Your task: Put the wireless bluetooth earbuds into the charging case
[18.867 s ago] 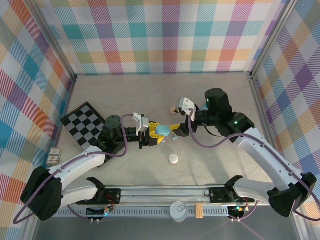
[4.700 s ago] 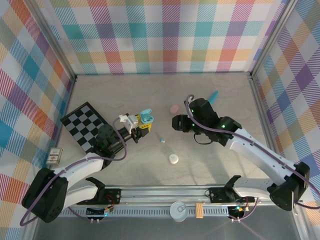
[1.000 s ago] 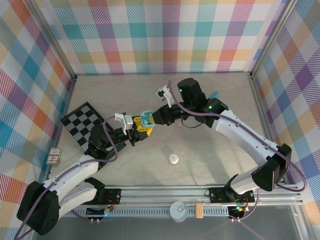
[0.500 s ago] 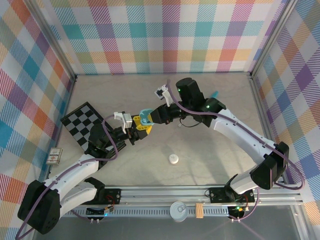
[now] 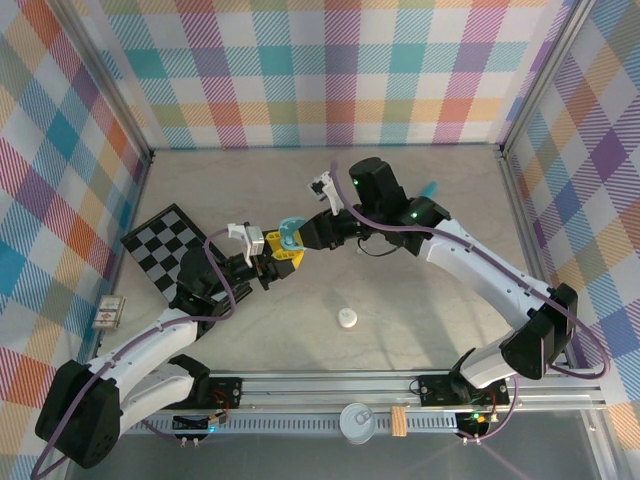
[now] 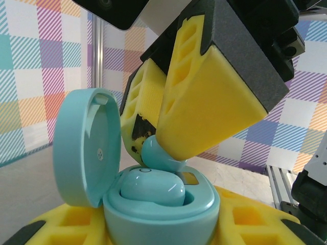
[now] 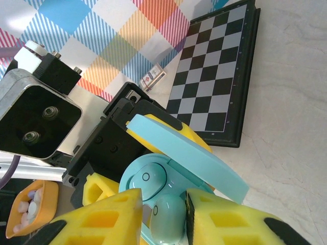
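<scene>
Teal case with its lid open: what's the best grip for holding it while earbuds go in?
Take the lower shell of the case across two opposite sides, coming level from the side, as the left gripper does. The lid stands upright on its hinge and the wells face up, with one earbud seated, so the top probably has to stay free for the right gripper.

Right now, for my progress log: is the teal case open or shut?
Open: the case shows its lid hinged up, an earbud visible inside.
</scene>
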Controlling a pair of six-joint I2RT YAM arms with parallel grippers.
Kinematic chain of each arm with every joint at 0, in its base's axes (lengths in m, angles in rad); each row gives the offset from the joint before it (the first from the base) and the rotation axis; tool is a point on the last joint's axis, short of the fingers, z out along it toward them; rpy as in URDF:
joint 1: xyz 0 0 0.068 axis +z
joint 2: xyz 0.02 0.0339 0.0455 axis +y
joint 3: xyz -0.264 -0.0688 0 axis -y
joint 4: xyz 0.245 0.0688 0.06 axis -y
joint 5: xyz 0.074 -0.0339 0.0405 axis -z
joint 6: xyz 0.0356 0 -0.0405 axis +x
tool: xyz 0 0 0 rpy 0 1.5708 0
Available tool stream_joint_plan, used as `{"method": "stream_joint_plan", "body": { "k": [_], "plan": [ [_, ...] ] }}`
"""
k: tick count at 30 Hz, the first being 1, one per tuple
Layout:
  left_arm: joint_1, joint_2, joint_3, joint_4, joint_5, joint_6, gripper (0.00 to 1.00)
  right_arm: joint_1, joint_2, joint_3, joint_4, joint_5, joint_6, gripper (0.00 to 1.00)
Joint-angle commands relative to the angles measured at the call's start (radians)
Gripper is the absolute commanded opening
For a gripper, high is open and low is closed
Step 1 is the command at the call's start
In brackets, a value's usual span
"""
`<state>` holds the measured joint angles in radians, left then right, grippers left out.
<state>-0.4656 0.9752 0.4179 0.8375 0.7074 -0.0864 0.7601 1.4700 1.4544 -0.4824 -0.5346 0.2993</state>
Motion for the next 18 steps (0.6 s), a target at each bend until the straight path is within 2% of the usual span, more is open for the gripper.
{"method": "stream_joint_plan", "body": {
  "k": [1, 7, 18],
  "plan": [
    [0.002, -0.016, 0.021, 0.101, 0.040, 0.001, 0.20, -0.003, -0.002, 0.009, -0.018, 0.057, 0.005, 0.31],
    [0.002, -0.011, 0.024, 0.100, 0.046, 0.001, 0.20, -0.003, -0.011, 0.003, 0.000, 0.064, 0.018, 0.35],
    [0.002, -0.014, 0.023, 0.100, 0.051, -0.001, 0.20, -0.002, -0.028, -0.015, 0.025, 0.095, 0.032, 0.35]
  ]
}}
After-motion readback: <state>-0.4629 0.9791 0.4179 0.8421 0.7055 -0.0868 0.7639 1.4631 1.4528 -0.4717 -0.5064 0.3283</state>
